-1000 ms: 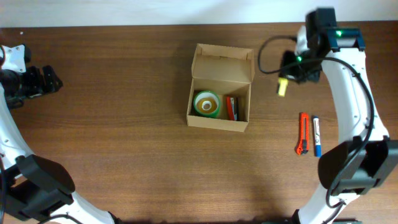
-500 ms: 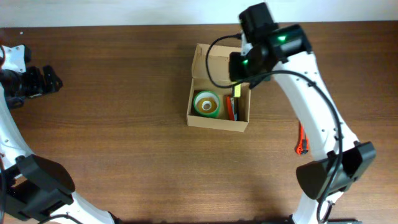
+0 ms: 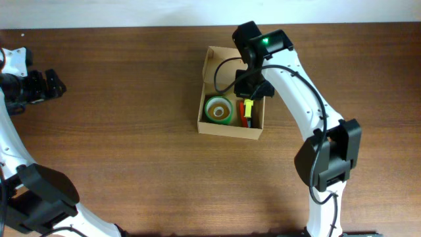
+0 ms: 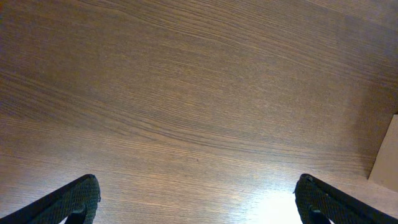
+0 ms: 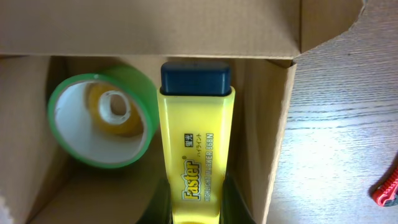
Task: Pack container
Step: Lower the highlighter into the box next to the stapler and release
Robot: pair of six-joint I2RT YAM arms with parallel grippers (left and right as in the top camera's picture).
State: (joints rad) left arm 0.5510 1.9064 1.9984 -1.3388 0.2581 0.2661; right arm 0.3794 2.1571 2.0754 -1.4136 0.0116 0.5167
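1. Big swing just completed: the right gripper has come in from the upper right of the overhead frame. It now hangs over the container, which sits mid-frame with its flap lid open toward the top.
2. Its jaws are clamped on a yellow highlighter, dark cap pointing down at the box floor.
3. The highlighter hovers over the box's right half, just beside the green tape roll.
4. The left gripper hasn't budged: far left, jaws wide apart over bare wood, holding nothing.
5. My read is that the carry is done, and what remains is to lower and let go.
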